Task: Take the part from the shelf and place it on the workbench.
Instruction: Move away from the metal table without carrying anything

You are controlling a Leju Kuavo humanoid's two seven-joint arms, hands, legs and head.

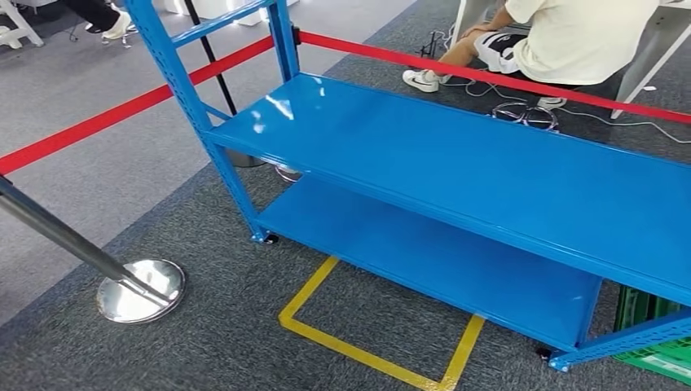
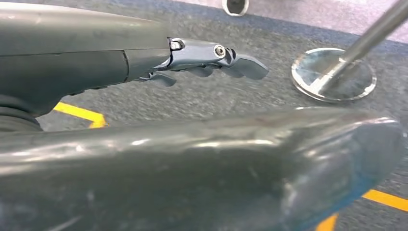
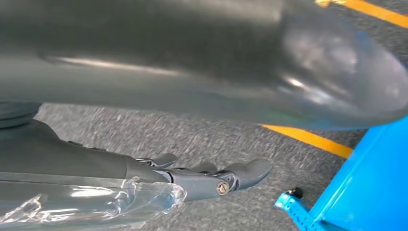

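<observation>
The blue metal shelf (image 1: 456, 155) stands in front of me in the head view, its upper board and lower board (image 1: 424, 252) showing plain blue metal. My left hand (image 2: 144, 57) hangs over the grey carpet with its fingers (image 2: 240, 65) stretched out and nothing in it. My right hand (image 3: 144, 175) hangs the same way, fingers (image 3: 245, 173) extended and holding nothing, close to a blue foot of the shelf (image 3: 298, 211).
A red barrier tape (image 1: 106, 118) runs behind the shelf, held by a chrome post with a round base (image 1: 138, 289). Yellow floor tape (image 1: 358, 342) marks a square before the shelf. A green crate (image 1: 652, 338) sits at the right. A person (image 1: 562, 37) sits behind, with cables on the floor.
</observation>
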